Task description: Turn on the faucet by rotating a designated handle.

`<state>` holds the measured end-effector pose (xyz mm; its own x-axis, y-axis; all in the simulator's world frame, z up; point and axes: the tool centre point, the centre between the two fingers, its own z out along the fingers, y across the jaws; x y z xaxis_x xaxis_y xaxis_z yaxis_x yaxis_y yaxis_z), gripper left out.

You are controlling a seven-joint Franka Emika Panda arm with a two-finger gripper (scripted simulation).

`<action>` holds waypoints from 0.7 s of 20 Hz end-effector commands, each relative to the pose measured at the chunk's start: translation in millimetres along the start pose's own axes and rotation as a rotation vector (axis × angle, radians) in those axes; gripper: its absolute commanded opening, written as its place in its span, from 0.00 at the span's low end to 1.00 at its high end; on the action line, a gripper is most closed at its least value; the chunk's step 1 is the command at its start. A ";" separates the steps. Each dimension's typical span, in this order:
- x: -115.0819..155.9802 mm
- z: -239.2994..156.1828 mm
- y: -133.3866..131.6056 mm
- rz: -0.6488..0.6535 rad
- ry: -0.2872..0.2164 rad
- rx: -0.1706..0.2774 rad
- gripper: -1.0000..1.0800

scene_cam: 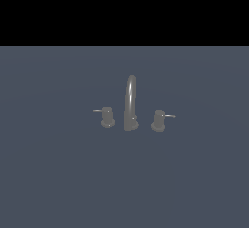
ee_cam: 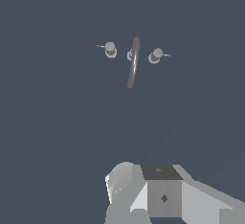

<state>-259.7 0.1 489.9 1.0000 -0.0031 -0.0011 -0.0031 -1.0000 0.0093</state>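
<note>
Flat blue-grey ground (scene_cam: 58, 173) filled the scene, with a black band above it in the exterior view, and the faucet (scene_cam: 131, 104) stood near the middle: a tall arched spout (scene_cam: 131, 95) on a flared base, flanked by two small knobs. We took the handle (scene_cam: 107, 117) to be the knob on the exterior view's left, its thin rod pointing further left; the twin knob (scene_cam: 158, 120) sat on the spout's other side with its rod pointing to the exterior view's right. Neither knob touched the spout, though both stood just beside it. In the wrist view we saw the handle (ee_cam: 110, 49), the spout (ee_cam: 133, 62) and the twin knob (ee_cam: 155, 55) from above, well apart from the arm. Only a grey blocky part of the gripper (ee_cam: 158, 194) showed at the frame's edge; its fingers were out of sight, so we could not tell whether they stood apart or together. The exterior view showed no arm at all. We judged the approach barely begun, with the handle untouched. The main risk, as we saw it, was mistaking the twin for the handle, since the two looked nearly alike. A descent too near the spout could also strike its arch, and the thin rod could slip off a finger if pushed close to its tip.
</note>
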 end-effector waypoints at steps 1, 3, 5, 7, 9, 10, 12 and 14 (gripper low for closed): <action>0.0 0.0 0.0 0.000 0.000 0.000 0.00; 0.2 0.5 -0.4 0.002 0.000 0.000 0.00; 0.6 2.2 -1.6 0.009 0.000 0.000 0.00; 1.5 4.9 -3.7 0.020 0.000 0.000 0.00; 2.7 8.7 -6.5 0.035 0.000 0.000 0.00; 3.5 11.1 -8.2 0.044 0.000 0.000 0.00; 5.3 16.5 -12.2 0.066 -0.001 0.000 0.00; 7.6 23.1 -17.0 0.092 -0.001 0.001 0.00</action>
<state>-253.6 13.5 471.5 0.9971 -0.0766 -0.0008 -0.0766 -0.9970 0.0089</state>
